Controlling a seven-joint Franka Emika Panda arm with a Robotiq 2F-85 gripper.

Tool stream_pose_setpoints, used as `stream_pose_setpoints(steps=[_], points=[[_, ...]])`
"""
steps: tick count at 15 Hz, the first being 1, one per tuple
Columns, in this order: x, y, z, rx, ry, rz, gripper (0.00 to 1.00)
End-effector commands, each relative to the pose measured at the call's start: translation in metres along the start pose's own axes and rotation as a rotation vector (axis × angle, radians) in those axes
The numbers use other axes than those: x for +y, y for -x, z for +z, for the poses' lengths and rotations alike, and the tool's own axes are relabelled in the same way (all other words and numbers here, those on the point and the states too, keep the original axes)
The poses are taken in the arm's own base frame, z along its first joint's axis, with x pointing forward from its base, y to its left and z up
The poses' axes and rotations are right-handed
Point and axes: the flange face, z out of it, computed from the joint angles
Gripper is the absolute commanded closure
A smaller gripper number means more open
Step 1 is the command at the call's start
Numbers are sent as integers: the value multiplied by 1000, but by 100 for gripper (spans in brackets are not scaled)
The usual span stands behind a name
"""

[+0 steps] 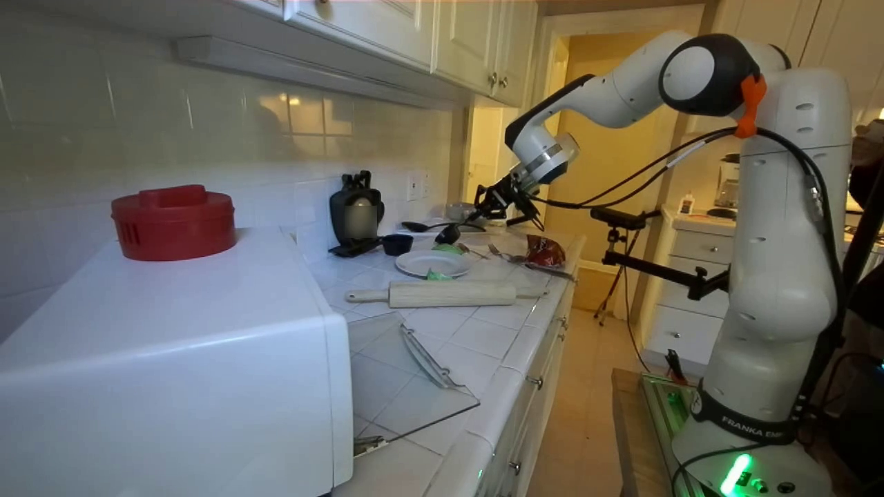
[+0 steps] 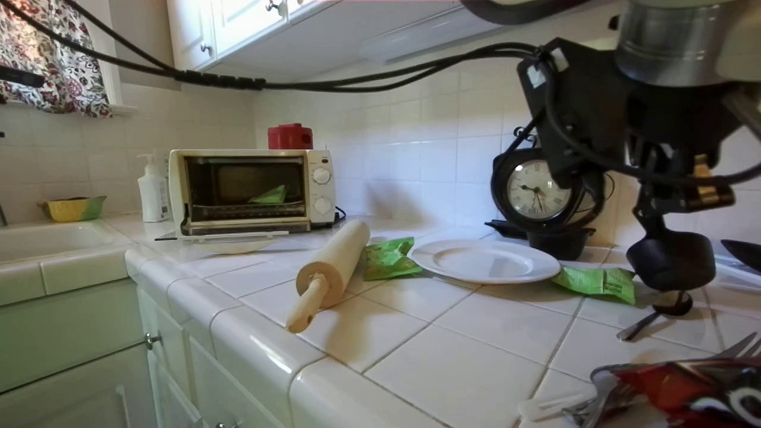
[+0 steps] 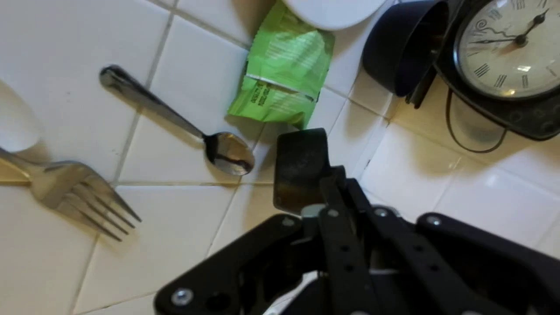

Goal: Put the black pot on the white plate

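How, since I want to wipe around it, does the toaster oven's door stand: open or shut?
Open: in an exterior view, the glass door juts out from the front of the toaster oven, over the counter.

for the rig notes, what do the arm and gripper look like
The arm is rounded and white, with black trim, an orange strap, black cables and a black base band lettered FRANKA. The gripper is black, with narrow bars and silver screws.

Near the front edge, the worktop (image 2: 464, 345) lies open from the rolling pin (image 2: 333, 261) toward the red bag (image 2: 666, 389). Toward the back edge, the upright clock (image 2: 538, 190) bars the way.
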Motion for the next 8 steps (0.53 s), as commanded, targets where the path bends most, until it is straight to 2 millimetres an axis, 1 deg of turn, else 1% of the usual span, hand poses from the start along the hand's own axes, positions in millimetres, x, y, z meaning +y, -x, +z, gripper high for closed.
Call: stream_pose_setpoints(steps=[1,2,4,6,8], points=[[-38,34,2,19,18,-113,98],[-47,48,5,33,23,-147,98],[-61,66,3,42,8,-188,98],[-69,79,2,53,-4,-204,98],[-73,86,-8,95,-14,-207,98]])
